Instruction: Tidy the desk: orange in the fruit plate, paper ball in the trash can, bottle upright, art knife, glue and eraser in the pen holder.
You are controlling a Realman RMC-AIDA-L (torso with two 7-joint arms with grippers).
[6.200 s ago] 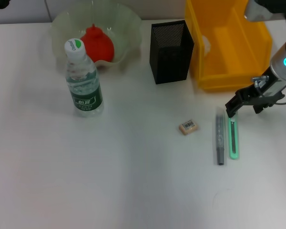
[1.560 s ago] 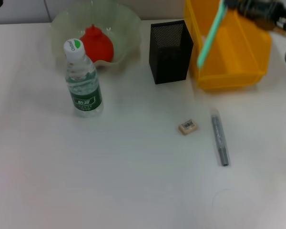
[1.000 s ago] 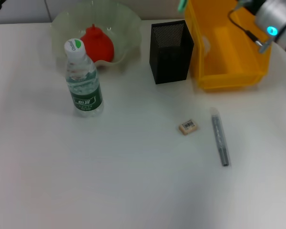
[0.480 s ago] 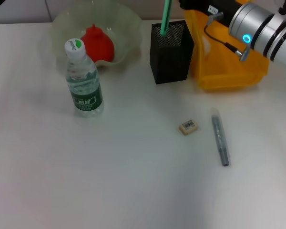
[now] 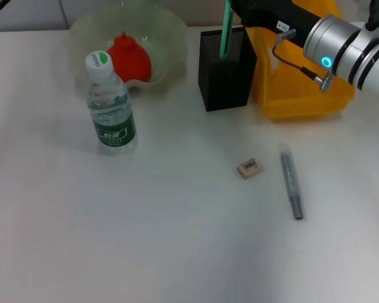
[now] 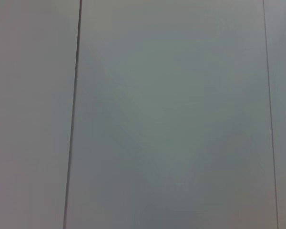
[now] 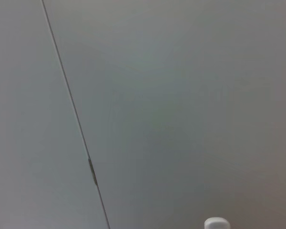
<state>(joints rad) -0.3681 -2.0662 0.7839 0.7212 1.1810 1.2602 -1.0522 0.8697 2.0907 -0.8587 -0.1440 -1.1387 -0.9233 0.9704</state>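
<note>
The green art knife (image 5: 225, 28) is held upright by the right pincer (image 5: 235, 6), its tip inside the black pen holder (image 5: 226, 68) at the far middle of the bench (image 5: 177, 240). If released crooked, the light holder could be tipped. The left pincer's state cannot be told.

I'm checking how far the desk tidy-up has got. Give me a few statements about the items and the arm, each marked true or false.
1. The bottle stands upright. True.
2. The eraser is inside the pen holder. False: it lies on the desk.
3. The right end effector holds the green art knife over the pen holder. True.
4. The orange lies on the desk. False: it sits in the fruit plate.
5. The grey glue stick lies beside the eraser. True.
</note>
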